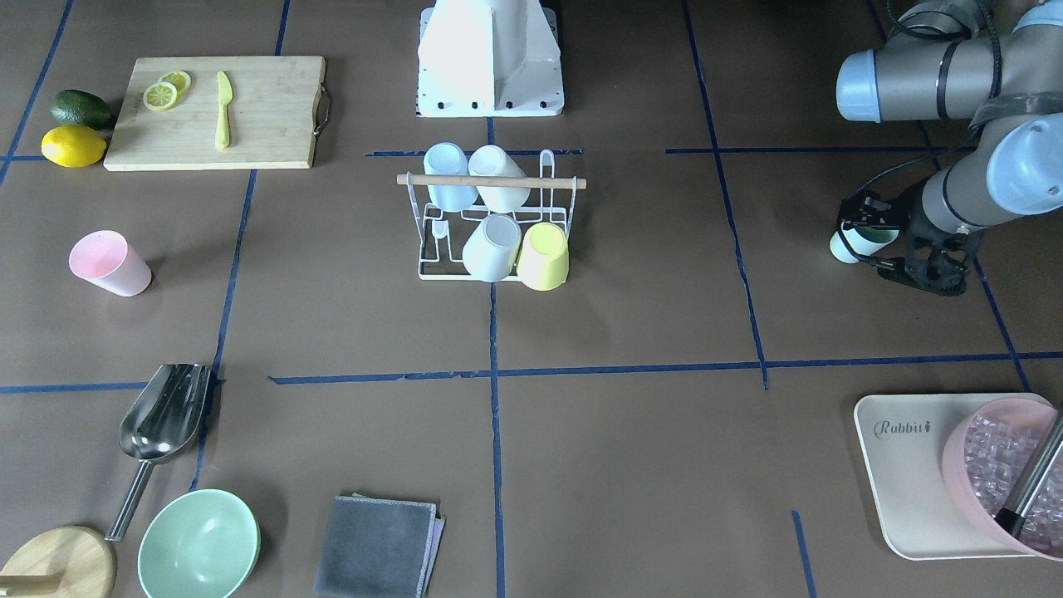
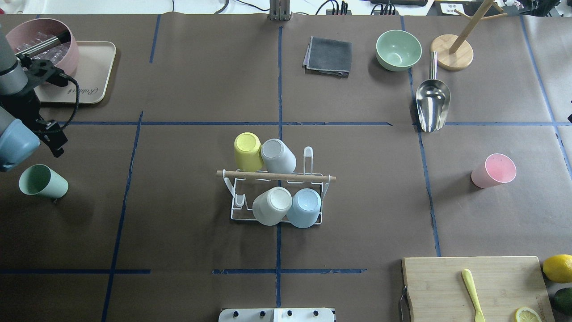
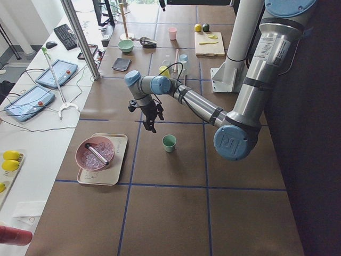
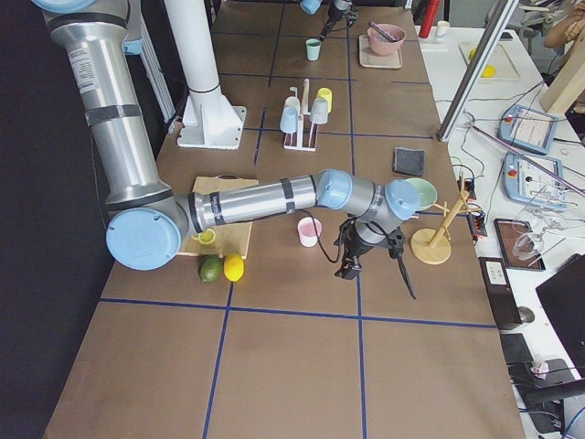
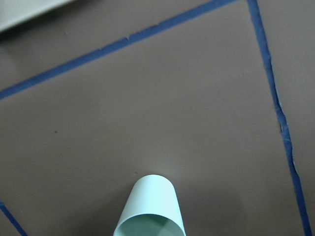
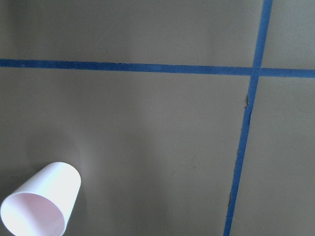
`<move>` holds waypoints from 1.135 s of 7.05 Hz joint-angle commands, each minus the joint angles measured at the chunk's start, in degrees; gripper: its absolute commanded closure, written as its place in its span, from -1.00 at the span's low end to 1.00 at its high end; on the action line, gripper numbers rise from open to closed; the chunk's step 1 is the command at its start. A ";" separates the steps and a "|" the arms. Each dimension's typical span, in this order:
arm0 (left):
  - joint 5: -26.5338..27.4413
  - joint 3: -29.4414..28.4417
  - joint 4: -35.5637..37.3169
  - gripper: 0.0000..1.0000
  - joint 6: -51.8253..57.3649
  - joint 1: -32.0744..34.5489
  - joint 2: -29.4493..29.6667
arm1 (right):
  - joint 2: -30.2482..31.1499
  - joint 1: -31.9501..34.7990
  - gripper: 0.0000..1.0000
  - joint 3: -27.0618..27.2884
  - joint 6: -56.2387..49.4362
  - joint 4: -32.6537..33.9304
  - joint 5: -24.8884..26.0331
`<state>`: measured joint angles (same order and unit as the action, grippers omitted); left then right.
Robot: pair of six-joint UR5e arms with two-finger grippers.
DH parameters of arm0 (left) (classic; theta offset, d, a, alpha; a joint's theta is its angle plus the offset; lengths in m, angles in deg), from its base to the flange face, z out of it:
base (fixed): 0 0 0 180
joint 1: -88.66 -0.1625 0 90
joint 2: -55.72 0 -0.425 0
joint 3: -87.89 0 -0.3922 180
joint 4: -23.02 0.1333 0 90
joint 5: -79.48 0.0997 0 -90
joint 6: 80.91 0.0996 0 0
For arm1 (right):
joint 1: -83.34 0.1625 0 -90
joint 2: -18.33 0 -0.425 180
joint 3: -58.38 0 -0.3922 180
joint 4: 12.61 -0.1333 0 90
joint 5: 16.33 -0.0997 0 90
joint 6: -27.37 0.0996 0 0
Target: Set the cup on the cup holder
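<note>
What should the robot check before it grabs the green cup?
1. Is the green cup standing upright by itself? ok.
2. Is the left gripper around the cup? not ok: it hangs beside it, not touching.
3. Are its fingers open? ok.
4. Is there a free prong on the cup holder? ok: two are bare.
5. Is the right gripper out of the way? ok: it is far off, by the pink cup.

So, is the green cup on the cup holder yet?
No, the green cup sits well apart from the cup holder, near the overhead view's left edge.
</note>
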<state>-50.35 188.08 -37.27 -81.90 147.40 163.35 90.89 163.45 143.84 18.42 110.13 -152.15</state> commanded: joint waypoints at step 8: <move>6.24 -17.29 1.94 -1.00 10.20 -2.05 8.65 | -15.88 -11.11 -0.99 -22.62 -4.84 9.80 -4.80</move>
<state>-47.21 172.83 -34.21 -74.51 145.20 171.91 75.03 153.51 121.33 13.54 119.92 -156.58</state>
